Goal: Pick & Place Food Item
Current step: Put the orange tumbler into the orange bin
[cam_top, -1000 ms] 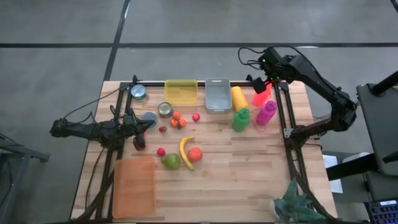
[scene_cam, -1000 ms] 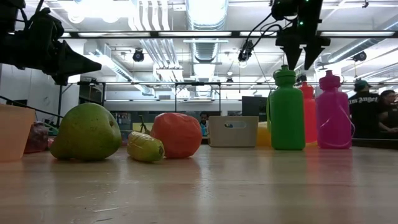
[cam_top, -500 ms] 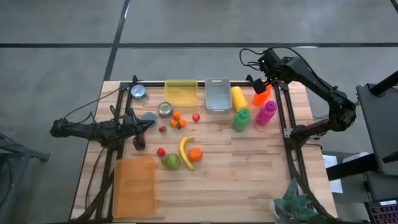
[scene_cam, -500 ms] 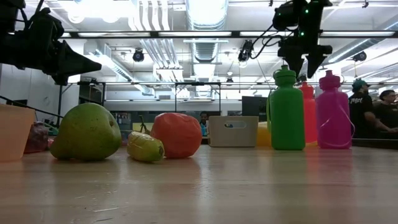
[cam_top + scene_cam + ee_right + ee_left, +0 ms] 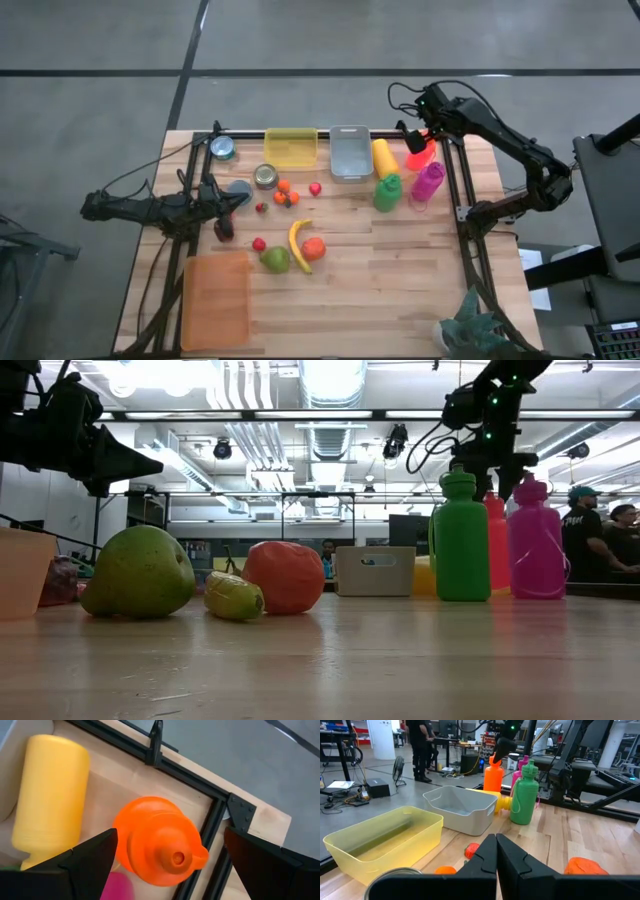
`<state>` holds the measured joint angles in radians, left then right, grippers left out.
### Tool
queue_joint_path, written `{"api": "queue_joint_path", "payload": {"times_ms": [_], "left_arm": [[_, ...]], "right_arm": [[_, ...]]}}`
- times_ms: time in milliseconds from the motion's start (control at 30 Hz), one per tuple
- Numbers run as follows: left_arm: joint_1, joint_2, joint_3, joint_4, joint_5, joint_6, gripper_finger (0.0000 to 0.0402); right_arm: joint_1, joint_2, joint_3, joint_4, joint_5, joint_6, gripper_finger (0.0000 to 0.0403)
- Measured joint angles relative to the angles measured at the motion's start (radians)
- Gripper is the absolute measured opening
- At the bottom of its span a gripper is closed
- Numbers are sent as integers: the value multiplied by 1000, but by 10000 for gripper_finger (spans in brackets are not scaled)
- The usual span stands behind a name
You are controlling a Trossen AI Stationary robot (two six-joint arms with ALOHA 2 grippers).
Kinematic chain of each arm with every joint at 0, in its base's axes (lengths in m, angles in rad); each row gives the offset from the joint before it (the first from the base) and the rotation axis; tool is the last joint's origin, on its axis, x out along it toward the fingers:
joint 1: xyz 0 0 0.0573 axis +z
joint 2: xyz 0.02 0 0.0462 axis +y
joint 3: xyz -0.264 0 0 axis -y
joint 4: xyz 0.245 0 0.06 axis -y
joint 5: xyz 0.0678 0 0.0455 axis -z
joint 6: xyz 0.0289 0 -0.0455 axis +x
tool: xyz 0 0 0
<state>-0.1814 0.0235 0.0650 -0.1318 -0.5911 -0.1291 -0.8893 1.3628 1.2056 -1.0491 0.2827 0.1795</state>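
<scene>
At the desk's far right corner the right gripper point(image 5: 167, 855) hangs with fingers spread directly over the upright orange bottle point(image 5: 157, 840), which could tip into the neighbouring pink bottle point(image 5: 428, 180) if clipped, while the left gripper point(image 5: 496, 851), fingers pressed together, waits near the left edge.

Grey concrete floor point(image 5: 100, 40), bright ceiling lights point(image 5: 330, 375), exposed ducts.
</scene>
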Motion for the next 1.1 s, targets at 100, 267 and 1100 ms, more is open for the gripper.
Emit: {"api": "queue_joint_path", "payload": {"times_ms": [100,267,1100], "left_arm": [[0,0,0,0,0,0,0],[0,0,0,0,0,0,0],[0,0,0,0,0,0,0]], "right_arm": [[-7,0,-24,29,-5,0,361],[-10,-1,-55,72,-6,-5,361],[-28,-3,-113,170,4,-26,247]]}}
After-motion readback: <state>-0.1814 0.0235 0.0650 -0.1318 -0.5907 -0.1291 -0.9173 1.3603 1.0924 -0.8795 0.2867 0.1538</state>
